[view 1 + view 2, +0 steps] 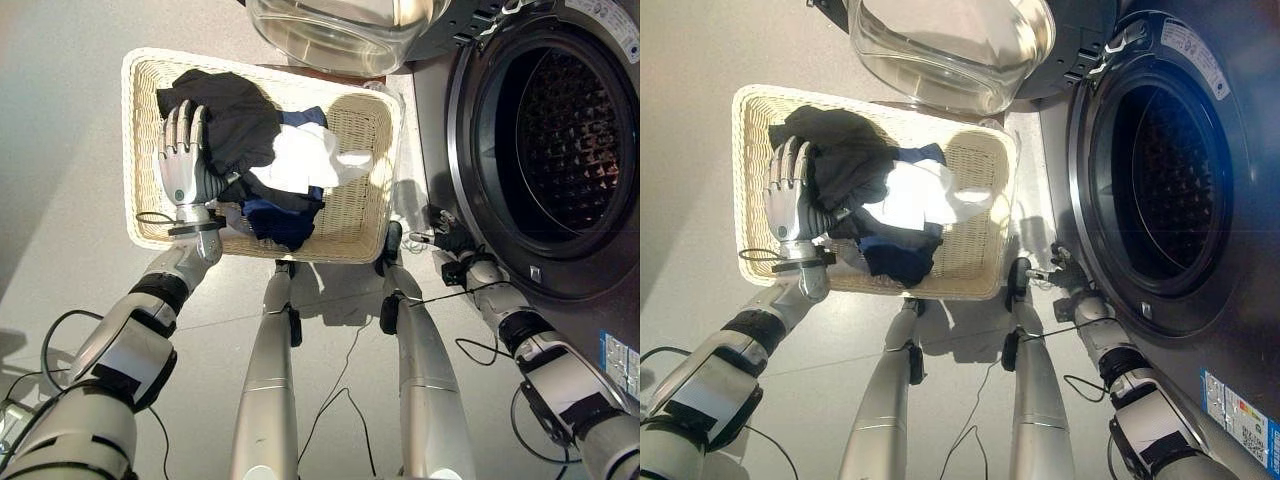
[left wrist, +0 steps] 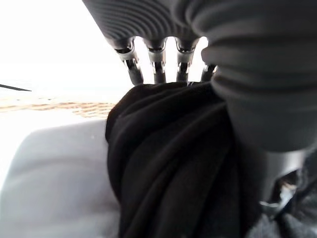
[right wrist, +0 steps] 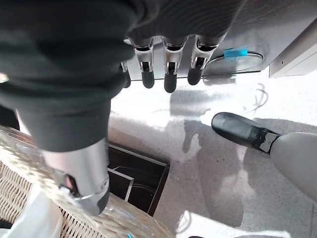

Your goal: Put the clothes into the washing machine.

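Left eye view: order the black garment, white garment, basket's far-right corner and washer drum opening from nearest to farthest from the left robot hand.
1. Black garment, under the left robot hand's fingers, at the basket's left.
2. White garment, mid-basket.
3. Basket's far-right corner, beside the washer.
4. Washer drum opening, far right.

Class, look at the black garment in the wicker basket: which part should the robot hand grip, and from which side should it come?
Probably the bunched black fold nearest the left robot hand, approached from above on the robot's left side of the wicker basket. The black garment heaps highest there, clear of the white cloth lying across its other end, so the fold should lift freely. The left wrist view shows thick ridges right at the fingers.
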